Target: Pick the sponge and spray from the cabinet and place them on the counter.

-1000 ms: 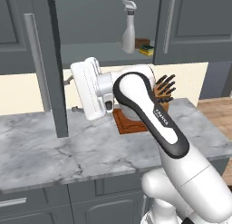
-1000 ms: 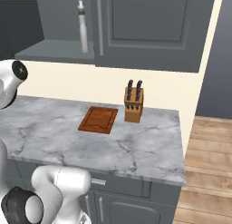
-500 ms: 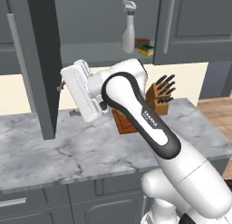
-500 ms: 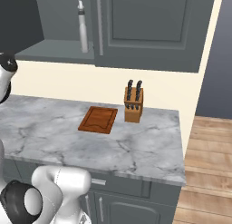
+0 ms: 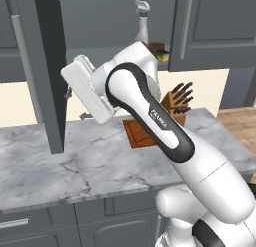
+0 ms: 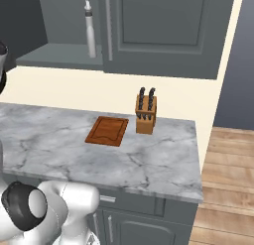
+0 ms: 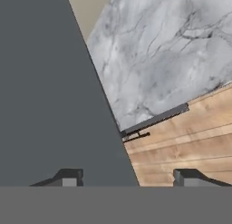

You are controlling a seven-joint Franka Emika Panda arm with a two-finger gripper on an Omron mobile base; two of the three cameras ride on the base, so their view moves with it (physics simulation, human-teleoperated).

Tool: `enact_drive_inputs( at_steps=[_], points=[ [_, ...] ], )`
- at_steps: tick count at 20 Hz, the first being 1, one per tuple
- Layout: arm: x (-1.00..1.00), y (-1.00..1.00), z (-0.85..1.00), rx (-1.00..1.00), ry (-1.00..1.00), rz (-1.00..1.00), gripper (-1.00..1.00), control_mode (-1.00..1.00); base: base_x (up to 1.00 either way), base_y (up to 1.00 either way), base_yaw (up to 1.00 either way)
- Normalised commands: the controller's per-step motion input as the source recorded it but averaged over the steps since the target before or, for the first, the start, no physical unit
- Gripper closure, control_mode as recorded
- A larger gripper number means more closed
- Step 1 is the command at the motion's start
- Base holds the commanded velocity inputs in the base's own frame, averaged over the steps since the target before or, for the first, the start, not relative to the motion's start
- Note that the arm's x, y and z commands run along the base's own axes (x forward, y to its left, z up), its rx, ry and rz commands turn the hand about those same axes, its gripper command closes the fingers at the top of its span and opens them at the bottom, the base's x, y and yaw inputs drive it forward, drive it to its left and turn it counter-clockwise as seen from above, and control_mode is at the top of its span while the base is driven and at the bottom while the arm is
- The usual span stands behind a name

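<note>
The arm is folded up right beside the open cabinet door [image 5: 50, 71], so the likely snag is the hand [image 7: 129, 178] or forearm clipping that door edge when it swings toward the shelf. That would shove the door or throw the reach off. In the hand view the two fingertips stand well apart with nothing between them, so the hand looks wide and empty.

The spray [image 5: 142, 22] stands upright on the cabinet [image 6: 163, 30] shelf, tall and slim, so a nudge from a finger could tip it. It's a pale translucent bottle with a white trigger nozzle. The sponge [image 5: 162, 55] lies flat just beside it near the shelf's front edge, yellow with a dark green top, next to a small brown box [image 5: 156, 47]. The surface [image 6: 99, 150] below has a cutting board [image 6: 107, 131] and a knife block [image 6: 146, 112] toward its back edge.
</note>
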Motion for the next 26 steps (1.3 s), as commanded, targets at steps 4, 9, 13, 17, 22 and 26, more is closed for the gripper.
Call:
enact_drive_inputs(
  at_steps=[4, 9, 13, 17, 22, 26],
  points=[
    [-0.23, -0.81, 0.00, 0.00, -0.04, 0.02, -1.00, -1.00, 0.00, 0.00, 0.00],
    [-0.47, -0.93, 0.03, 0.00, -0.14, 0.06, -1.00, -1.00, 0.00, 0.00, 0.00],
    [-0.49, -0.71, 0.02, -0.04, -0.24, 0.21, -1.00, -1.00, 0.00, 0.00, 0.00],
    [-0.49, -0.52, 0.00, -0.17, -0.25, 0.24, -1.00, -1.00, 0.00, 0.00, 0.00],
    [-0.43, -0.55, 0.00, -0.21, -0.32, 0.22, -1.00, -1.00, 0.00, 0.00, 0.00],
    [-0.47, -0.56, 0.00, -0.20, -0.42, 0.11, -1.00, -1.00, 0.00, 0.00, 0.00]
  ],
)
